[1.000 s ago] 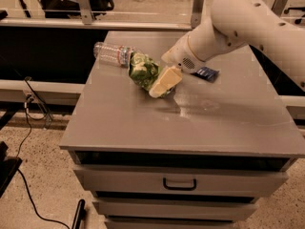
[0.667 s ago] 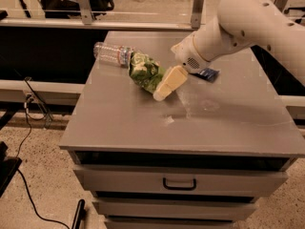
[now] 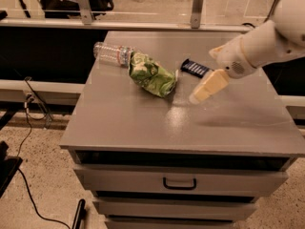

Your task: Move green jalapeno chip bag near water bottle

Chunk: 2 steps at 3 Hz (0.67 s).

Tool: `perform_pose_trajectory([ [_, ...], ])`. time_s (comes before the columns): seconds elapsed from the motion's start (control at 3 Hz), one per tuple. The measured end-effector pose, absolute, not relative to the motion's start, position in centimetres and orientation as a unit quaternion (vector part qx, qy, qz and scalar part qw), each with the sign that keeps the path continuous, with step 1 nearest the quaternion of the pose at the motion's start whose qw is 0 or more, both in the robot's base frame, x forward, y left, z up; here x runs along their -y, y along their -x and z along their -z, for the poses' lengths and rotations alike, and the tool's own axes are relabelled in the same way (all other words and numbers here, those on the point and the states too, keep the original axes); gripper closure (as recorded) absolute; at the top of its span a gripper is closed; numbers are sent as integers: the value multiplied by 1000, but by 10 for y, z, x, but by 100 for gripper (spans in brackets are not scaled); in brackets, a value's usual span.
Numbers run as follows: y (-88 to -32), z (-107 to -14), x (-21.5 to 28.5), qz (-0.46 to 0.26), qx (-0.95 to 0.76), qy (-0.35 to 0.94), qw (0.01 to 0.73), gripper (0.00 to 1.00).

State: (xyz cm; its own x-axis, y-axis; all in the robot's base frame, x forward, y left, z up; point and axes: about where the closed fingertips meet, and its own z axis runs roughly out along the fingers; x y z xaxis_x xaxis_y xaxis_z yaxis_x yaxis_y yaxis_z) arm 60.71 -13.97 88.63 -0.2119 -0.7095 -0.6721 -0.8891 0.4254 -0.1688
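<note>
The green jalapeno chip bag [image 3: 151, 74] lies crinkled on the grey table top [image 3: 143, 123], left of the middle. Its upper left end touches the water bottle [image 3: 113, 53], which lies on its side, its red-blue-white label toward the bag. My gripper [image 3: 206, 88] hangs just above the table to the right of the bag, apart from it and holding nothing. The white arm reaches in from the right edge.
A small dark blue wrapped bar [image 3: 195, 68] lies between the bag and the arm. The table is a cabinet with drawers [image 3: 179, 182] in front. A rail and glass barrier [image 3: 143, 23] run behind it. Cables lie on the floor at left.
The gripper has drawn back to the right, away from the bag. The bag now shows fully and lies against the bottle.
</note>
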Motion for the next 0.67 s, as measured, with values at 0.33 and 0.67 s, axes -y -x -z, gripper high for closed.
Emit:
perform_pose_trajectory([
  [0.33, -589, -894, 219, -98, -778, 519, 341, 0],
  [0.67, -588, -895, 220, -97, -777, 520, 340, 0],
])
